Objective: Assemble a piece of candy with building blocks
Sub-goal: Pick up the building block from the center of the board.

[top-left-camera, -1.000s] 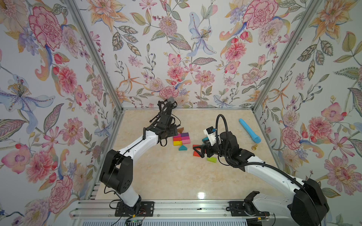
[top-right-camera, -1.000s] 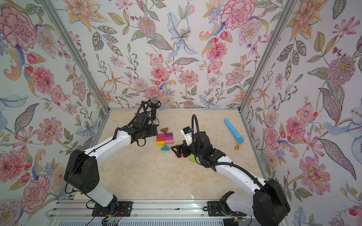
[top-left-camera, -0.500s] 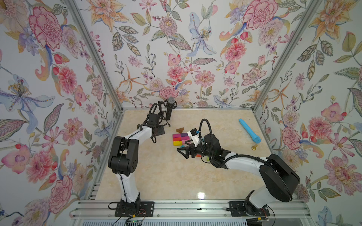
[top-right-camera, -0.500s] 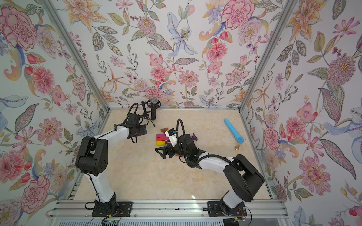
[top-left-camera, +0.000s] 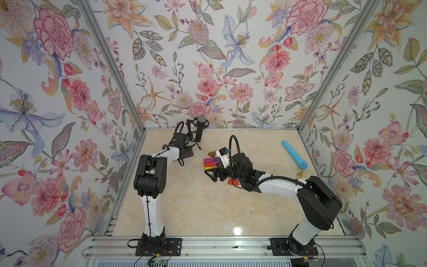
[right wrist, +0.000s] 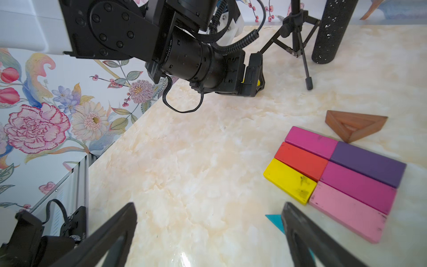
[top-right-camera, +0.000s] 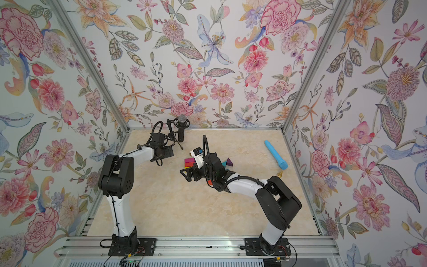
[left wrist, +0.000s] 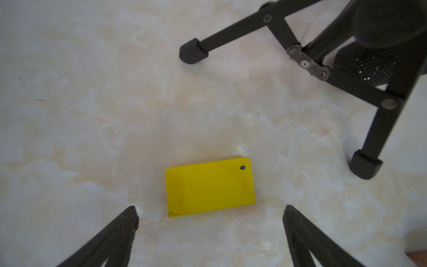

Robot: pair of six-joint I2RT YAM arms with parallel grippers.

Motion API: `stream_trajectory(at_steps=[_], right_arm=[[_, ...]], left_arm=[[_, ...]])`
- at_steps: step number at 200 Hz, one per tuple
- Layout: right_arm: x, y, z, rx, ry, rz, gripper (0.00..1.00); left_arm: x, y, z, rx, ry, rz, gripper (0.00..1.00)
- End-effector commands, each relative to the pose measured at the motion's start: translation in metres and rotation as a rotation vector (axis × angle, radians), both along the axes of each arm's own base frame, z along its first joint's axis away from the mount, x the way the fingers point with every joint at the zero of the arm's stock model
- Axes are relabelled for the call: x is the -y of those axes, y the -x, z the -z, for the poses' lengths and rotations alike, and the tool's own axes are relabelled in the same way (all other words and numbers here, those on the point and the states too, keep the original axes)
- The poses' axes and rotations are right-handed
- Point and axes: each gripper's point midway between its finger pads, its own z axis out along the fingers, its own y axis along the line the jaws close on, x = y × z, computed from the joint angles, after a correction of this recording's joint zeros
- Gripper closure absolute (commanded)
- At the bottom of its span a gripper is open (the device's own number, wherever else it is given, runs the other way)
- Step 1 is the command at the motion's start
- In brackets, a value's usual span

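Though a six-brick slab (right wrist: 335, 171) lies joined, the brown triangle (top-left-camera: 211, 153) at its twelve o'clock and a loose yellow brick (left wrist: 210, 187) appear unplaced; left gripper (left wrist: 210, 208) and right gripper (right wrist: 209, 204) both gape, empty.

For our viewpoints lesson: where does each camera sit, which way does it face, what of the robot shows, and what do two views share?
Top views: high above the rail, looking down at the table; both arms show.
Left wrist: on the left arm, facing down at a yellow block; open left gripper shows.
Right wrist: on the right arm, facing across at the left arm; open right gripper shows.
Shared: both wrist views show the microphone tripod.
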Motion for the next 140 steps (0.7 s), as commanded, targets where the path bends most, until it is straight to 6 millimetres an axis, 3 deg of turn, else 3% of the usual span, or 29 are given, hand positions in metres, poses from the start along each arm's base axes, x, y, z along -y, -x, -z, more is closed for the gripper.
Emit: stream_trajectory(at_steps=[1,55,111,140], right_arm=[[0.012,-0.005,-0.007,0.025,0.024,0.039,0.0],[0.027,-0.005,-0.015,0.042,0.018,0.067,0.0],[0.048,-0.012,-0.02,0.048,0.012,0.108,0.0],[0.057,-0.013,-0.022,0.052,0.011,0.125,0.0]], left_arm=[[-0.005,-0.014,0.003,0.009,-0.01,-0.011,0.02],[-0.007,-0.021,0.013,-0.018,-0.025,-0.035,0.13],[-0.009,-0.008,0.028,-0.052,-0.026,-0.038,0.24],[-0.009,0.0,0.028,-0.051,-0.019,-0.037,0.35]])
